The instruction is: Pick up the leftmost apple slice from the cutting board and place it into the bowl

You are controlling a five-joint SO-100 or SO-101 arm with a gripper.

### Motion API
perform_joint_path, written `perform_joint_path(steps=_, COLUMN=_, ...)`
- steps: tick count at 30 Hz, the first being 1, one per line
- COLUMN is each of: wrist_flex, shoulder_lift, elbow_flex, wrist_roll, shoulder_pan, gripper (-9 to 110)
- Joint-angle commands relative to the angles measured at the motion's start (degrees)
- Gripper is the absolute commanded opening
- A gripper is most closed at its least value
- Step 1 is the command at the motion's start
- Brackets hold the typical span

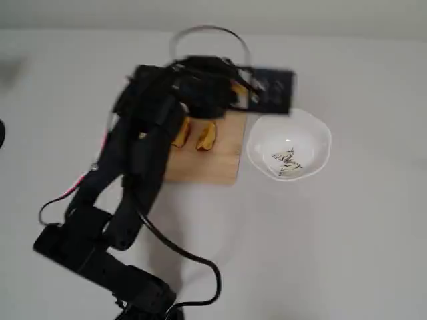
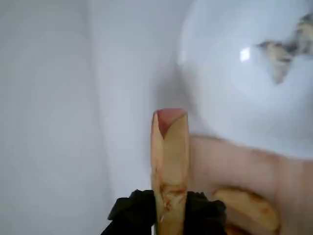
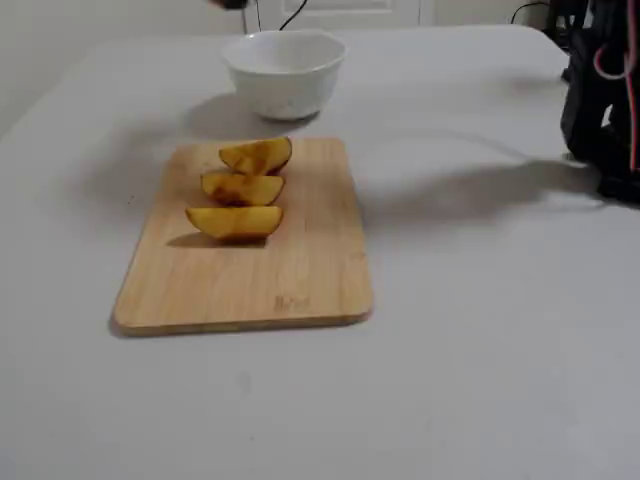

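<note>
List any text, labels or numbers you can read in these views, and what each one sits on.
Nothing is legible.
Cutting board: a faint burned-in mark near its front edge in the fixed view, too blurred to read.
Bowl: a dark sprig figure inside, a picture rather than text.
Dark blue box behind the board in the overhead view: pale marks, too blurred to read.

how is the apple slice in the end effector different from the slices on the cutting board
The held apple slice is pinched upright in the end effector, off the cutting board; the three board slices lie in a row on the wood. Its tip shows reddish skin; theirs look darker brown-edged. All are golden-yellow curved wedges.
</note>
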Motion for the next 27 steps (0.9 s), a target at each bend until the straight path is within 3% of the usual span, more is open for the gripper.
perform_joint_path(steps=1, wrist_flex=1.7, shoulder_lift=-3.9, elbow_flex=-4.1, wrist_roll=1.1, shoulder_pan=5.3, gripper=0)
perform_joint_path(steps=9, wrist_flex=-1.3, shoulder_lift=-13.0, elbow_flex=-4.2, wrist_roll=0.4, shoulder_pan=8.2, gripper=1)
perform_joint_path(steps=16, wrist_flex=-1.8, shoulder_lift=-13.5, elbow_flex=-5.4, wrist_roll=0.4, shoulder_pan=10.3, gripper=29)
perform_joint_path(steps=20, wrist_flex=-2.6, shoulder_lift=-8.5, elbow_flex=-5.5, wrist_roll=0.4, shoulder_pan=10.3, gripper=24)
perform_joint_path(steps=25, wrist_flex=-2.4, shoulder_lift=3.4, elbow_flex=-5.5, wrist_roll=0.2, shoulder_pan=8.2, gripper=0)
perform_joint_path(steps=27, wrist_flex=-1.5, shoulder_lift=9.4, elbow_flex=-5.1, wrist_roll=-0.8, shoulder_pan=5.7, gripper=0)
